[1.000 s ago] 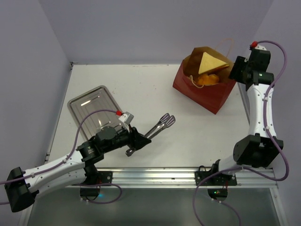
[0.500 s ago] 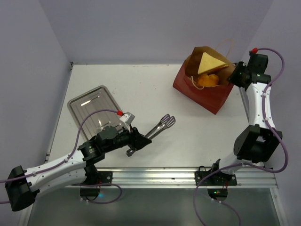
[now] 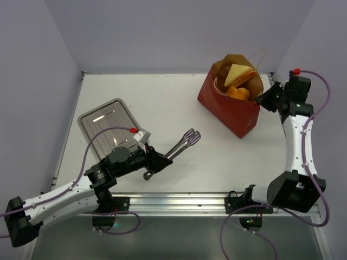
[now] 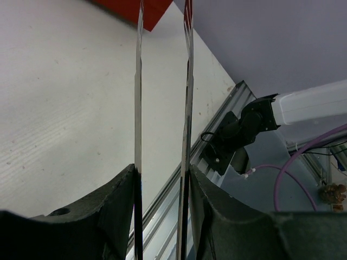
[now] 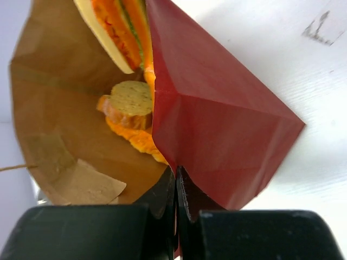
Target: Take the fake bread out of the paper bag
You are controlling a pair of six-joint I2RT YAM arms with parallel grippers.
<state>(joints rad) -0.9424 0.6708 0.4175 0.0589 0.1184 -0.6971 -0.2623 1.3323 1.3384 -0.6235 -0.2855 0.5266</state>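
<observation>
The dark red paper bag [image 3: 227, 111] stands at the table's back right with its mouth open. Inside lies the fake bread: a pale-yellow sandwich wedge [image 3: 237, 74] [image 5: 116, 27], a brown toast slice [image 5: 130, 100] and orange rolls [image 3: 238, 93] [image 5: 138, 140]. My right gripper [image 3: 262, 101] [image 5: 176, 176] is shut on the bag's right rim, one finger inside and one outside the red wall [image 5: 217, 124]. My left gripper [image 3: 157, 162] [image 4: 162, 176] sits near the table's front, holding the metal tongs [image 3: 181, 143] [image 4: 137, 108], whose two arms stay apart and point toward the bag.
A rectangular metal tray [image 3: 103, 122] lies at the left of the table. Purple walls close in the back and both sides. The aluminium rail [image 3: 179, 203] with the arm bases runs along the near edge.
My right gripper closed on the bag's rim, and the bag's mouth narrowed and tilted. The left arm with the tongs barely moved.
</observation>
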